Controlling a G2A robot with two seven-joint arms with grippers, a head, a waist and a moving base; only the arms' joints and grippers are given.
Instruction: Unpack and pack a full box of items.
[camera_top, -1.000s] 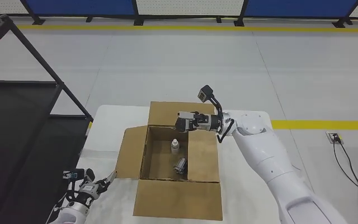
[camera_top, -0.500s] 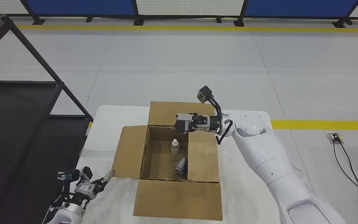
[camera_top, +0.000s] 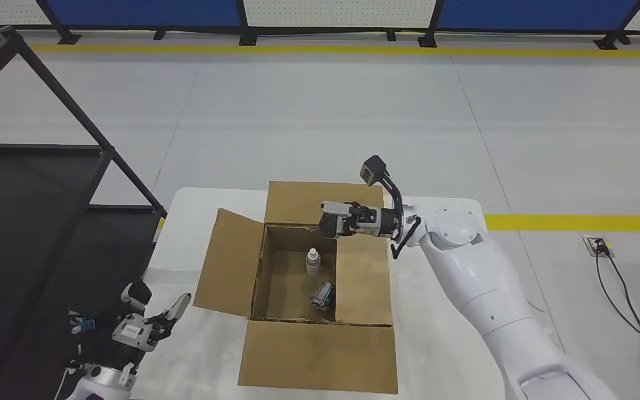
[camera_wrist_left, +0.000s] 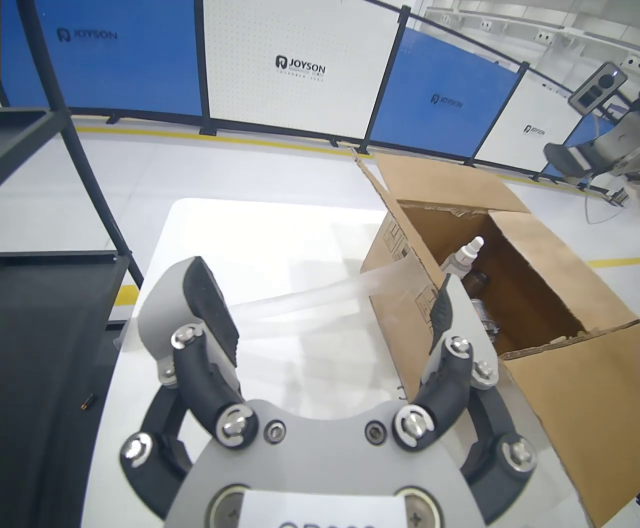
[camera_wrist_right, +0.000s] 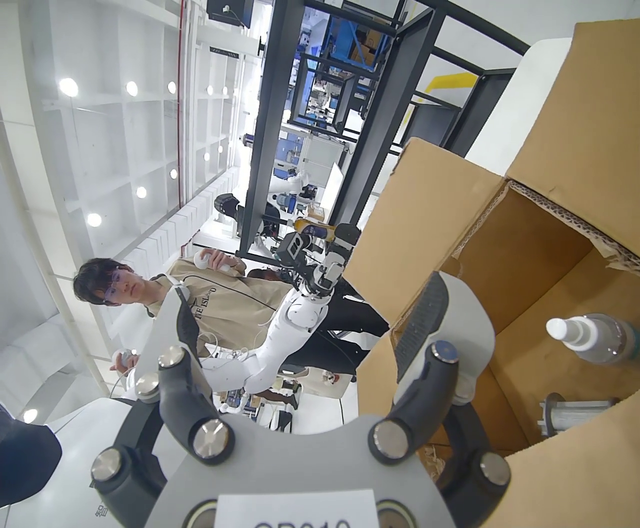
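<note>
White counter (camera_top: 190, 215) stands on a pale floor, with blue and white partition panels (camera_top: 140, 12) along the far wall and a black rack (camera_top: 60, 230) just beside the counter's left edge.

Item 1: the cardboard box (camera_top: 310, 355) sits at mid-counter, all four flaps open, the left flap tilted upward.

Item 2: a spray bottle (camera_top: 313, 262) with a white cap stands upright inside the box, near its far wall.

Item 3: a small cylindrical item (camera_top: 322, 295) lies on the box floor, near the bottle on its near side. Its kind cannot be told.

Item 4: the right tool (camera_top: 325, 218) hangs over the far rim of the box, above the bottle. Its fingers are spread apart with nothing between them.

Item 5: the left tool (camera_wrist_left: 320, 280) is over the counter's near left corner, apart from the raised left flap and pointing toward the box. Its fingers are likewise spread and hold nothing.
</note>
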